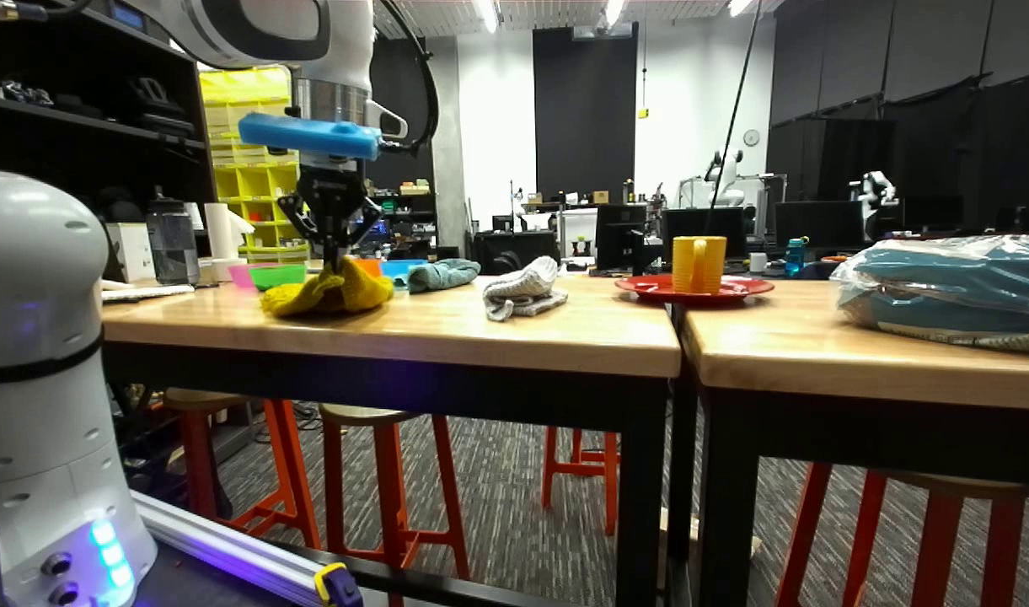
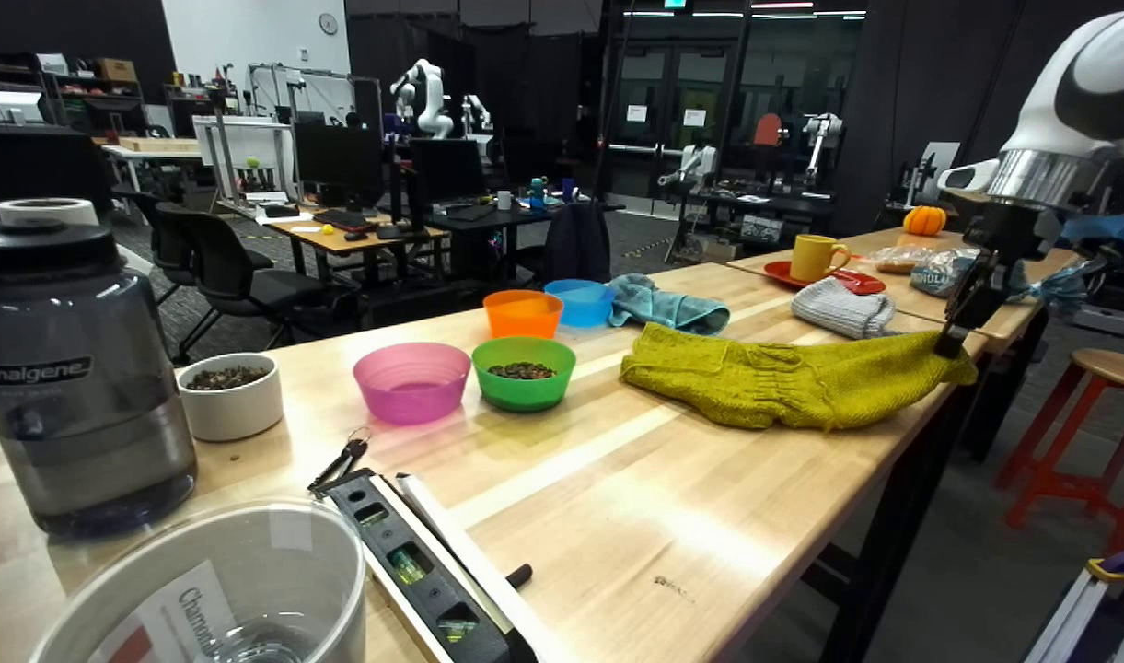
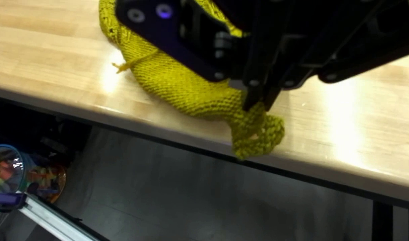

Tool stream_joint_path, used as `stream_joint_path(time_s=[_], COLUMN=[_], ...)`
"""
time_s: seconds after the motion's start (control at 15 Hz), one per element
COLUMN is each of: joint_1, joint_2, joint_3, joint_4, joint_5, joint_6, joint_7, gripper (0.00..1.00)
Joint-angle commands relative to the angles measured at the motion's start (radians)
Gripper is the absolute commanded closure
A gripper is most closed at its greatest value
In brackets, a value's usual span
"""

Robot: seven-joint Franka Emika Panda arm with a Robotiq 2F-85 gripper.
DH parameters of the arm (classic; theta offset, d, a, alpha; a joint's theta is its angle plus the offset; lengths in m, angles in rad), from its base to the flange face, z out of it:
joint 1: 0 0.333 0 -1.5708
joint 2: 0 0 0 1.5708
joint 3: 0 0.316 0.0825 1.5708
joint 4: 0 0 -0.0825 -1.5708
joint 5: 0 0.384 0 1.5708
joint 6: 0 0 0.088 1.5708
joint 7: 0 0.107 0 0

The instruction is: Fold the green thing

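- At far left in an exterior view, I have a dark-tinted bottle [image 2: 83,396] standing upright, part filled; right of it sits a white dish [image 2: 237,414] of dark bits, with a clear cup [image 2: 336,580] nearest the camera;
- next comes a pink bowl [image 2: 410,391]; nearer the camera, a black spirit level [image 2: 430,589] lies on the wooden table [image 2: 580,525];
- a green bowl [image 2: 525,398] with dark bits inside stands just right of the pink one; an orange bowl [image 2: 522,316] and a blue bowl [image 2: 583,308] stand behind it; a teal cloth [image 2: 677,308] lies bunched just beside the blue one;
- then my task's thing: the yellow-green knitted cloth [image 2: 782,387] lies lengthways on the table, creased, its right end at the table edge; my wrist view shows a loose strand [image 3: 134,63] sticking out from its side;
- beyond it, in both exterior views, a yellow mug [image 2: 812,258] stands on a red plate [image 2: 781,272]; a grey cloth [image 2: 838,308] lies folded near the plate;
- at right, my gripper [image 2: 954,343] points down at the knit's right end; I have the jaws narrow, pinching the knit between them; a short flap pokes out past the fingertips [image 3: 250,99];
- the white arm [image 2: 1082,101] reaches in from the upper right.
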State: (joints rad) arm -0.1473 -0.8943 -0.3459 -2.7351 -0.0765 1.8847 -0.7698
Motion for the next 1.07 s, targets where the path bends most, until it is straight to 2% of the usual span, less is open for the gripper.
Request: stream_joint_path(time_s=[0.0,0.33,0.6,1.0], joint_1=[0.048,0.181,0.279,0.325], joint_2=[-0.031,0.057,0.212,0.440], joint_3=[0.045,0.143,0.194,0.249], joint_4=[0.027,0.112,0.226,0.399], joint_5=[0.034,0.113,0.126,0.138], joint_6=[0.021,0.151,0.257,0.311], joint_7=[0.057,0.182,0.265,0.330], gripper=[0.99,0.99,0.99,0.99])
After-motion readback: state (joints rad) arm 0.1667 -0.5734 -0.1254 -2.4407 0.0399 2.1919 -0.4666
